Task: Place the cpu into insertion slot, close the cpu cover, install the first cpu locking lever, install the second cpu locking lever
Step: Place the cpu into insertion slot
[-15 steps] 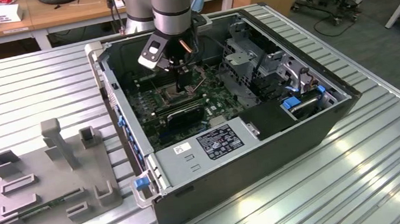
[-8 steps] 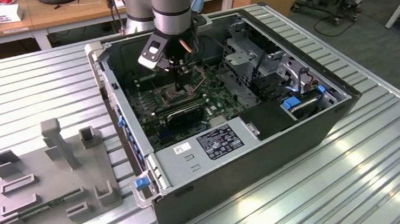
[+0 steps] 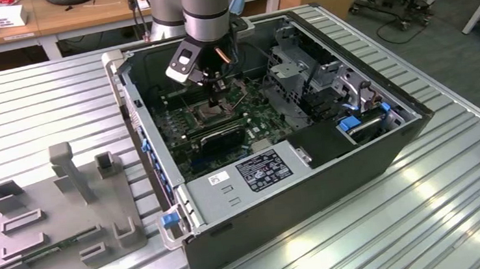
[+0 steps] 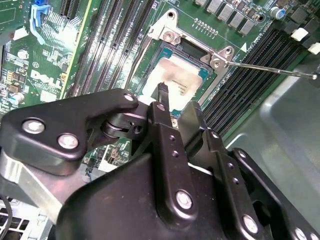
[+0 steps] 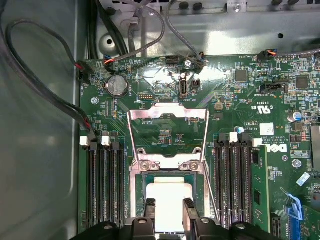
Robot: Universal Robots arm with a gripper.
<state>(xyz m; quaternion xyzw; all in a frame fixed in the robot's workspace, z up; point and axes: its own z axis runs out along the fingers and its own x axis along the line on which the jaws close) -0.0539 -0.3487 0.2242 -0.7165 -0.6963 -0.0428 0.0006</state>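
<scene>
We find the silvery-beige square cpu (image 5: 168, 192) in the metal-rimmed insertion slot (image 5: 140, 197) beneath the black gripper (image 5: 168, 206); we cannot tell its grip. The first wrist view shows the thin silvery cpu cover (image 5: 167, 113) flipped open.

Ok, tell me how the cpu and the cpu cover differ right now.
The cpu is a solid plate; the cpu cover is an open frame with green board showing through. The cpu sits in the insertion slot; the cpu cover is swung open, off it. Both are silvery metal.

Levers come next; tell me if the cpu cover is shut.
No; the first wrist view shows the cpu cover flipped back, the cpu bare.
</scene>
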